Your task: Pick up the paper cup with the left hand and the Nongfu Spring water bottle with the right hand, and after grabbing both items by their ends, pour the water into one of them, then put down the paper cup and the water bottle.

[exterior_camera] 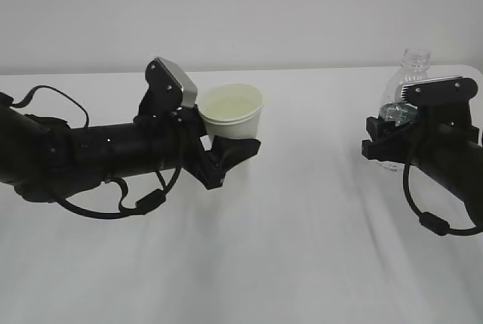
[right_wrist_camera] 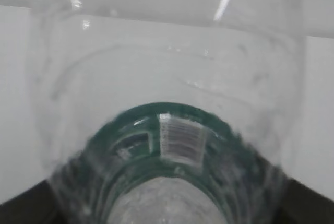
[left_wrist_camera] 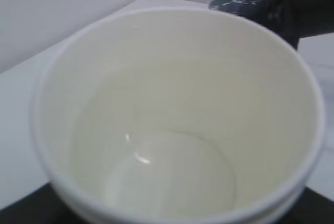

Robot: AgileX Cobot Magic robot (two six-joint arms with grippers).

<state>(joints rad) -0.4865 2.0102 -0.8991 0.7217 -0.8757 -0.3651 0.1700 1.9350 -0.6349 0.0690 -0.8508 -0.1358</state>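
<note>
A plain white surface (exterior_camera: pixel 302 263) runs back to a bare pale wall (exterior_camera: pixel 241 7), with soft shadows under both arms and little else in the room to see. In the exterior view the left hand (exterior_camera: pixel 226 154) comes in from the left side, its fingers closed around the lower part of the paper cup (exterior_camera: pixel 232 111), which is held upright and appears lifted off the surface, mouth open to the top. Over on the right, well apart from the cup, the right hand (exterior_camera: pixel 385 139) has its fingers closed on the Nongfu Spring water bottle (exterior_camera: pixel 407 90) around the green label band, the bottle upright with its narrow open neck rising above the grey plate. Only the left wrist view looks down into the cup: the pale cream inside shows a round floor with small glints of light, though whether any water lies there cannot be told; the bottle and the dark right arm sit beyond the rim at upper right. The right wrist view alone gives the bottle close up: clear ribbed walls, the dark green label (right_wrist_camera: pixel 177 135) with a small barcode patch, and black finger edges at both lower corners.
</note>
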